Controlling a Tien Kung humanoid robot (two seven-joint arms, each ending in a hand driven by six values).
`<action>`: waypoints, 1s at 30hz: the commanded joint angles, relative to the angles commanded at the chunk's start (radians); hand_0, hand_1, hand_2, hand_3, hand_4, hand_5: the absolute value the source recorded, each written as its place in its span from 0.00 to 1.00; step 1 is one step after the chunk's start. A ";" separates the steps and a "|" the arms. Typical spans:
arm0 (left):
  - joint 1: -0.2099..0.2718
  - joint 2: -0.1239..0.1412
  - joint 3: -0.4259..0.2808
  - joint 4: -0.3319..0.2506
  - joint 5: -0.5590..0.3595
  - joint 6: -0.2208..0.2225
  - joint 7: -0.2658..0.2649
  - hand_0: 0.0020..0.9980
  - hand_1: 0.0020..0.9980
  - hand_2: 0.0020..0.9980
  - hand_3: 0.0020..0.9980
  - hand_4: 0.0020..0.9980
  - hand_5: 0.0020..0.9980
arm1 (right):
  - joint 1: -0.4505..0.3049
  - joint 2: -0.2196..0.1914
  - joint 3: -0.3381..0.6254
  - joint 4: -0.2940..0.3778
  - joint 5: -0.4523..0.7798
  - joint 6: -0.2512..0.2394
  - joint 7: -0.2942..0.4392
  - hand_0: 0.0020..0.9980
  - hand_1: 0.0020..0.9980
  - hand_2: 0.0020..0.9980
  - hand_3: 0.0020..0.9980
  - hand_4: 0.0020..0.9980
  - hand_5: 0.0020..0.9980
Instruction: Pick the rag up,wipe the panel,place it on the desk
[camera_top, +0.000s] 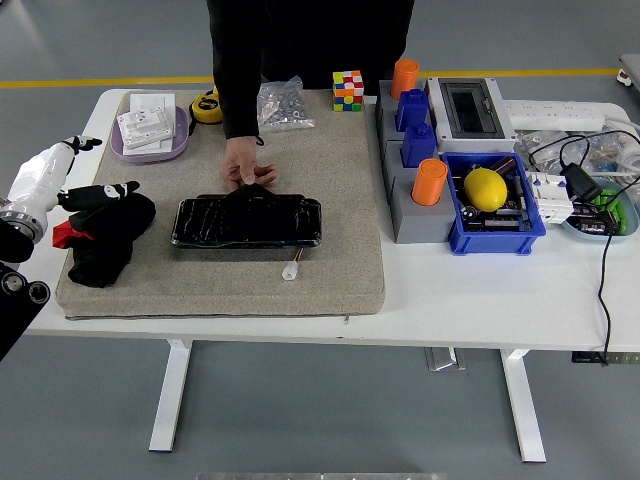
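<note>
One hand of mine is in view: my left hand (95, 195) at the left end of the grey mat (330, 200), black fingers wide open above the black rag (100, 240). Rag lies bunched on the mat, not lifted. Panel (247, 222), black and glossy, sits well to the right of the rag, mid-mat. A person's hand (243, 165) presses its far edge, steadying it. My read: pickup just starting; wiping and setting the rag back down both remain. Right hand not in view.
</note>
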 joint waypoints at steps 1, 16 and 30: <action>-0.001 -0.001 0.003 0.004 0.000 0.000 0.001 0.74 0.89 0.89 0.87 0.95 0.57 | 0.000 0.000 0.000 0.000 0.000 0.000 0.000 0.69 0.45 0.64 0.62 1.00 0.70; -0.046 -0.046 0.075 0.144 -0.033 0.024 -0.020 0.71 0.87 0.88 0.85 0.94 0.50 | 0.002 -0.001 0.008 0.002 -0.003 -0.001 0.003 0.69 0.45 0.64 0.62 1.00 0.70; -0.052 -0.069 0.111 0.181 -0.021 0.035 -0.014 0.62 0.82 0.86 0.84 0.87 0.36 | 0.001 -0.001 0.026 0.013 -0.014 -0.008 0.005 0.69 0.45 0.64 0.62 1.00 0.70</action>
